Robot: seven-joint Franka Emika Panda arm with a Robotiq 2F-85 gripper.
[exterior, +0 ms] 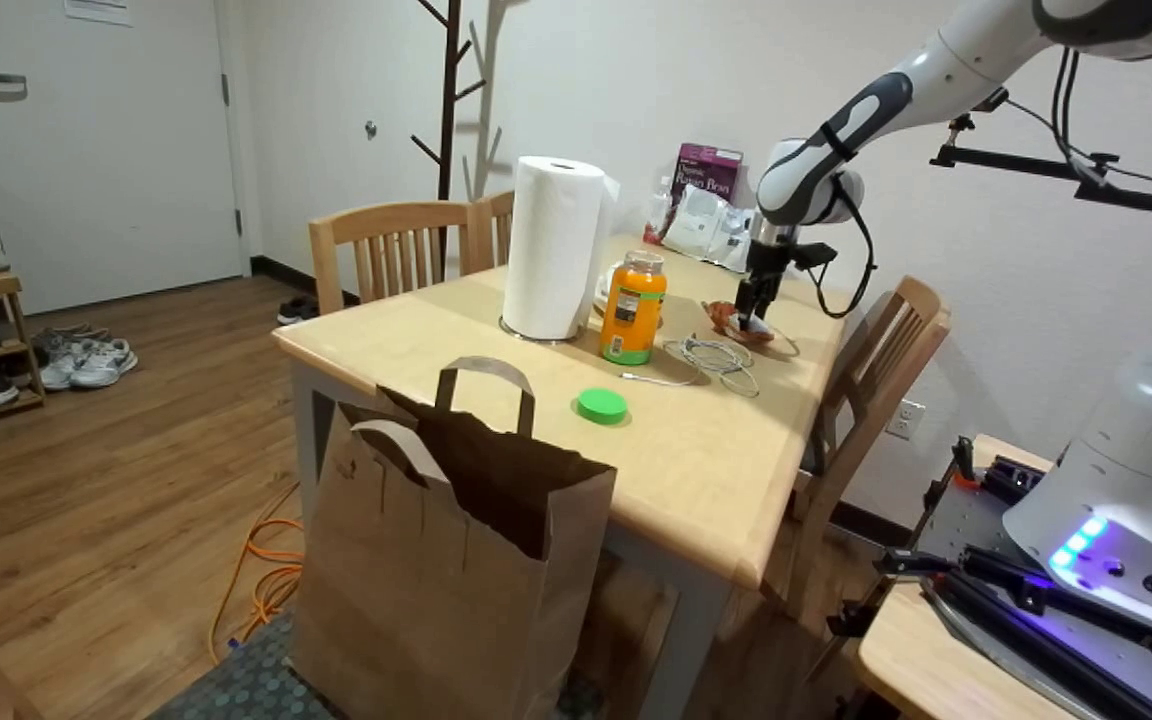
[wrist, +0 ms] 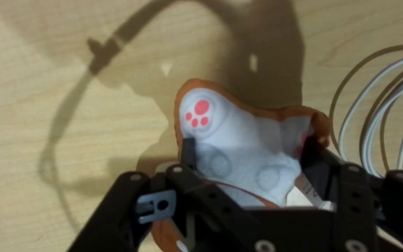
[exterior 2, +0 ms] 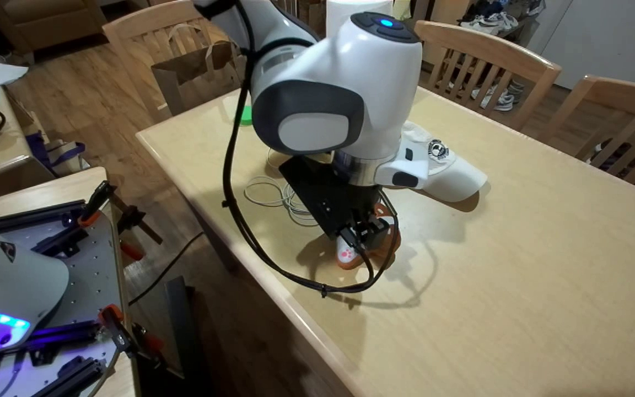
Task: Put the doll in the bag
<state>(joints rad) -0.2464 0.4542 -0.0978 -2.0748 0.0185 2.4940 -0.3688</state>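
Note:
The doll (exterior: 721,316) is a small orange-brown soft figure with a white belly. It lies on the table under my gripper (exterior: 754,318) in an exterior view, with a foot also visible in an exterior view (exterior 2: 346,255). In the wrist view, the doll (wrist: 229,129) lies between the two fingers of my gripper (wrist: 250,152). Both fingers are closing on its sides, and one leg is folded at the right finger. Its head is mostly hidden below the gripper. The brown paper bag (exterior: 436,570) stands open on a chair at the table's near side. It also shows in an exterior view (exterior 2: 188,82).
A paper towel roll (exterior: 554,250), an orange bottle (exterior: 633,310), a green lid (exterior: 602,405) and a coiled white cable (exterior: 711,358) stand or lie between gripper and bag. A white cap (exterior 2: 450,176) lies beside the gripper. Pouches (exterior: 701,222) are at the far end.

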